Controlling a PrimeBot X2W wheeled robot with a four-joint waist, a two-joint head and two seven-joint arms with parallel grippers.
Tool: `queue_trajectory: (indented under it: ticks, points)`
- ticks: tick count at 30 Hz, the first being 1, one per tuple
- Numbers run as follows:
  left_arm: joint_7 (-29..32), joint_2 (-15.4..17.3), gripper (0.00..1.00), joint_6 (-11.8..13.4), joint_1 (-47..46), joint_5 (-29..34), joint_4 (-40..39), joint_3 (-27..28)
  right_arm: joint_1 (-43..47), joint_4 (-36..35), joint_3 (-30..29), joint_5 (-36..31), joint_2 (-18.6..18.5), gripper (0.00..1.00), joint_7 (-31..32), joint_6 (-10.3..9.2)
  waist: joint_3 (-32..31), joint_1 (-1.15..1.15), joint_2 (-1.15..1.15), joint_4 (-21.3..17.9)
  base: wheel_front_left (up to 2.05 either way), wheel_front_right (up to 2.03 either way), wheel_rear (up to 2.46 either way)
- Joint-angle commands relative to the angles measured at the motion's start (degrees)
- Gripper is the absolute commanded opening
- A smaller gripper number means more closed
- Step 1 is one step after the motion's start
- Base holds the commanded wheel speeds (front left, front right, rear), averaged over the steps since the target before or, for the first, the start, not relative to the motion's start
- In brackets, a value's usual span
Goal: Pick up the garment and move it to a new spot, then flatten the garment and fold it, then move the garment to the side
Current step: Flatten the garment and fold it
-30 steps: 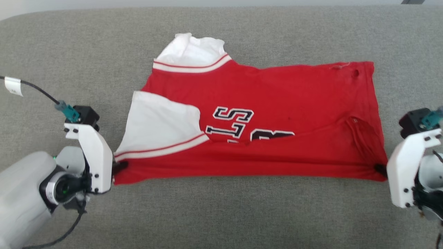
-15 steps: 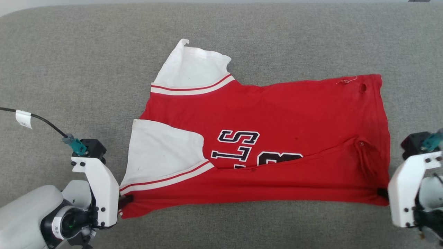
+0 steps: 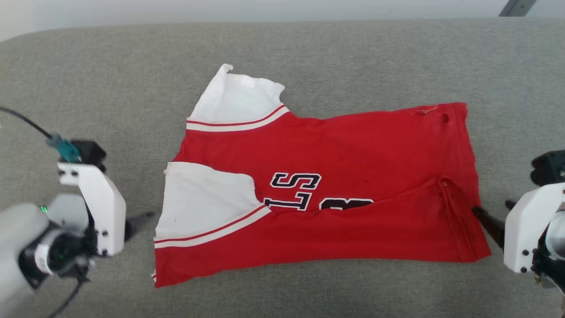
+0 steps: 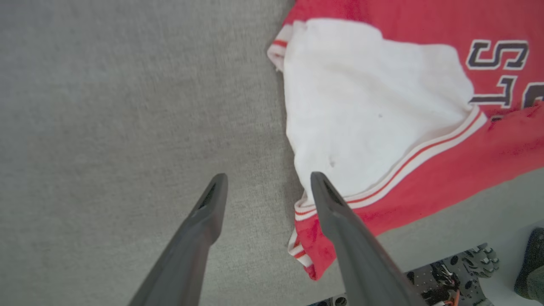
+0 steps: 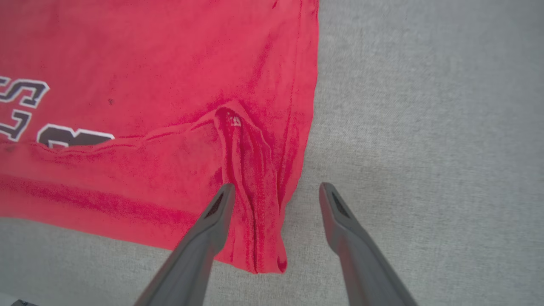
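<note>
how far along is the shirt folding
Done: the garment lies spread on the grey cushion, its near edge folded up over the lower lettering, one white sleeve folded in. In hand: nothing; the left pincer and right pincer stand open at its two ends. Left: the other sleeve sticks out, further folds, then moving it aside.

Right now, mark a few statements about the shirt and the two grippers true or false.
1. The shirt lies on the grey fabric surface. True.
2. The left gripper is shut on the shirt. False: its jaws stand open, holding nothing.
3. The right gripper is open. True.
4. The sleeves are red. False: they are white.
5. A red fold covers part of the lettering. True.
</note>
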Motion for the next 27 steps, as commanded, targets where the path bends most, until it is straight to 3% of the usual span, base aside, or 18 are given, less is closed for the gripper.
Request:
queue_trajectory:
  ticks: [1, 6, 15, 21, 27]
  points:
    - [0.45, 0.59, 1.00, -0.34, -2.00, 1.38, -0.27, 0.55, 0.04, -1.27, -0.95, -0.68, 1.19, 1.00, -1.92, -0.02, -0.54, 0.00, 0.00, -0.78, 0.00, 0.00, 0.00]
    - [1.36, 0.55, 1.00, -2.13, -6.84, 4.00, 1.67, 1.65, -0.83, -4.66, -3.51, -2.89, 5.98, 1.00, -8.23, -0.02, -0.70, 0.00, 0.00, -3.15, 0.00, 0.00, 0.00]
    - [1.55, -3.26, 1.00, -8.46, -15.02, 7.72, 11.93, 2.89, -3.76, -7.30, -1.39, -7.59, 11.98, 1.00, -26.41, -0.01, 0.71, 0.00, 0.00, -9.86, 0.00, 0.00, 0.00]
    - [1.65, -5.44, 1.00, -12.63, -19.49, 9.73, 20.85, 3.07, -5.88, -5.14, 1.12, -9.52, 14.19, 1.00, -37.22, -0.01, 3.00, 0.00, 0.00, -14.69, 0.00, 0.00, 0.00]
    - [2.12, -7.48, 1.00, -14.73, -22.73, 11.13, 27.47, 2.98, -7.10, -3.11, 3.06, -9.13, 14.94, 1.00, -42.02, -0.01, 5.38, 0.00, 0.00, -17.81, 0.00, 0.00, 0.00]
